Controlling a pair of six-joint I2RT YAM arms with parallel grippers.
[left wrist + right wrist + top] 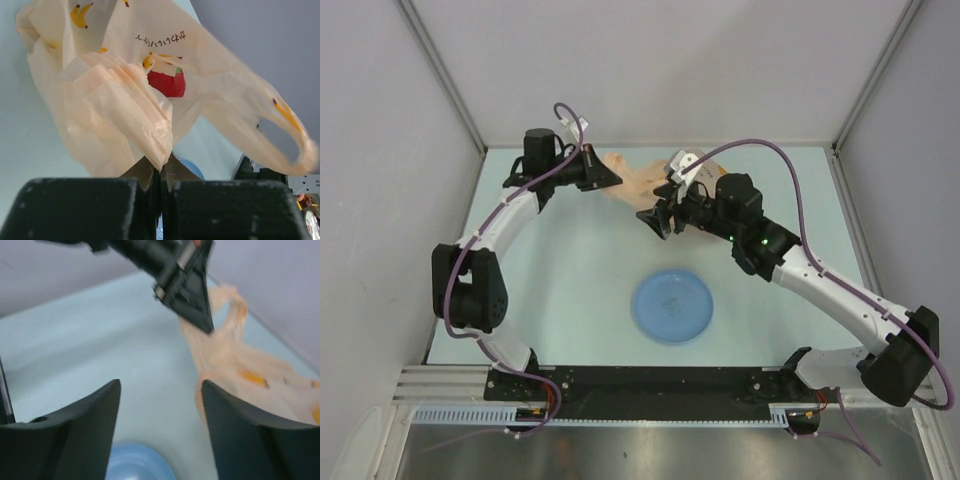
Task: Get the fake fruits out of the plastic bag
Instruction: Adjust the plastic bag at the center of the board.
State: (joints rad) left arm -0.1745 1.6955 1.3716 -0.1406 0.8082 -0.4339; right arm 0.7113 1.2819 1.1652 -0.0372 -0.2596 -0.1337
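One red fake fruit (167,84), with a touch of green at its upper edge, shows through the thin wall of the peach-orange plastic bag (125,100), straight ahead of the left jaws and just beyond the fold they pinch. Whether more fruits lie inside cannot be told from these views. The left jaws are fully closed on a bunched, pleated fold of the bag, the film squeezed flat between the two fingers. From that pinch the bag spreads outward, crinkled and translucent, printed with small yellow banana marks (80,15) and a line of black script (162,39). One loop handle (295,145) sags out to the right of the left jaws. In the overhead view the bag (638,180) stretches between the two sets of jaws at the far side of the desk (570,270). The right jaws stand wide apart and hold nothing. The bag (240,370) lies just beyond and to the right of their right finger, close beside it, though contact cannot be judged because the view is blurred. A round blue plate (672,306) rests on the desk below and nearer than the right jaws, apart from the bag; its rim (132,462) shows between the right fingers.
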